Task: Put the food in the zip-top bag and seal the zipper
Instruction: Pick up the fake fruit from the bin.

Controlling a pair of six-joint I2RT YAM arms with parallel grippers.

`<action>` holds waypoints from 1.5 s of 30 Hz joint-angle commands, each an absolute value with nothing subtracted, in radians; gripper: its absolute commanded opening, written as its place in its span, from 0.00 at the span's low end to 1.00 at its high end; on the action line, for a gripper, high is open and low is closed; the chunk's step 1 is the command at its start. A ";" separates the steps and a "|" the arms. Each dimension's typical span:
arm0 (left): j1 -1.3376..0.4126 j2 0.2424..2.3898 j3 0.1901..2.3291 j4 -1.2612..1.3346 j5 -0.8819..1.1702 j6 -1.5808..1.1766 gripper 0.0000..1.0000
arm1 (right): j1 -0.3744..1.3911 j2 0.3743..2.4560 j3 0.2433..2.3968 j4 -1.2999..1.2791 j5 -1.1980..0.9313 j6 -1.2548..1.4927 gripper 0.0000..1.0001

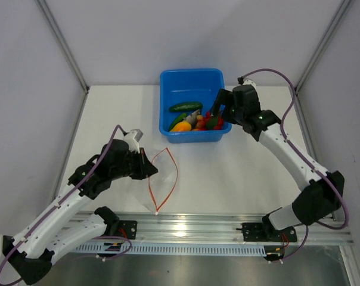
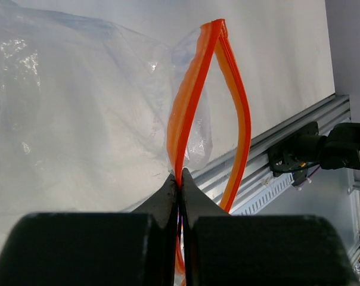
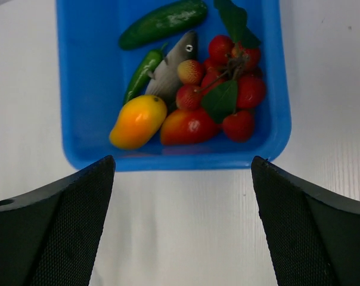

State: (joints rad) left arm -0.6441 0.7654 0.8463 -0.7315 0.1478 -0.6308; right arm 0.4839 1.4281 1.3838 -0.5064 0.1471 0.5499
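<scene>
White tabletop (image 1: 239, 173) carries the blue tub (image 3: 87, 77), the food (image 3: 189, 95) heaped inside. Our left gripper (image 2: 180, 182) pinches the zipper (image 2: 181, 119) of the gaping zip-top bag (image 2: 78, 119); our right gripper (image 3: 181, 173) hangs by the tub's near wall, jaws spread.

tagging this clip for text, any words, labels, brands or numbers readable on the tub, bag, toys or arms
No readable text in any view.
blue tub: plain, no label seen.
zip-top bag: clear, no print; its zipper is plain orange.
toy food: no writing.
arm mounts: too small to tell whether they carry any marking.
</scene>
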 commanded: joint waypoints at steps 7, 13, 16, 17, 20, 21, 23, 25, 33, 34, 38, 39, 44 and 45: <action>-0.647 0.810 0.842 -0.581 0.163 -0.715 0.01 | 0.439 1.738 1.544 -0.420 0.196 0.541 0.90; -0.649 0.834 0.813 -0.526 0.184 -0.724 0.01 | 0.439 1.871 1.624 -0.403 0.274 0.548 0.88; -0.647 0.848 0.811 -0.514 0.198 -0.723 0.01 | 0.439 1.917 1.673 -0.410 0.293 0.549 0.86; -0.647 0.854 0.813 -0.511 0.201 -0.723 0.01 | 0.437 1.948 1.687 -0.423 0.304 0.552 0.86; -0.647 0.857 0.813 -0.509 0.198 -0.726 0.01 | 0.439 1.992 1.723 -0.428 0.322 0.561 0.85; -0.647 0.857 0.816 -0.511 0.189 -0.727 0.00 | 0.439 2.002 1.729 -0.429 0.337 0.571 0.84; -0.647 0.856 0.824 -0.535 0.164 -0.735 0.01 | 0.440 2.020 1.746 -0.433 0.356 0.577 0.82; -0.647 0.854 0.830 -0.560 0.115 -0.749 0.01 | 0.445 2.046 1.755 -0.439 0.385 0.589 0.80; -0.649 0.799 0.842 -0.644 -0.037 -0.833 0.01 | 0.465 2.138 1.819 -0.426 0.437 0.580 0.71; -0.649 0.796 0.845 -0.647 -0.046 -0.836 0.01 | 0.465 2.144 1.824 -0.428 0.445 0.577 0.70; -0.649 0.802 0.854 -0.675 -0.072 -0.833 0.01 | 0.466 2.160 1.827 -0.422 0.449 0.583 0.60; -0.649 0.807 0.850 -0.672 -0.071 -0.822 0.01 | 0.466 2.163 1.828 -0.422 0.448 0.583 0.52; -0.649 0.853 0.865 -0.667 -0.045 -0.815 0.01 | 0.468 2.142 1.839 -0.414 0.434 0.562 0.30; -0.650 0.860 0.867 -0.663 -0.019 -0.815 0.01 | 0.468 2.134 1.842 -0.416 0.431 0.558 0.19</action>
State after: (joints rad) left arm -0.6449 0.8413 0.8185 -0.6689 -0.0406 -0.8116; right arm 0.4614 2.1529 1.7863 -0.4366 0.4126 0.5678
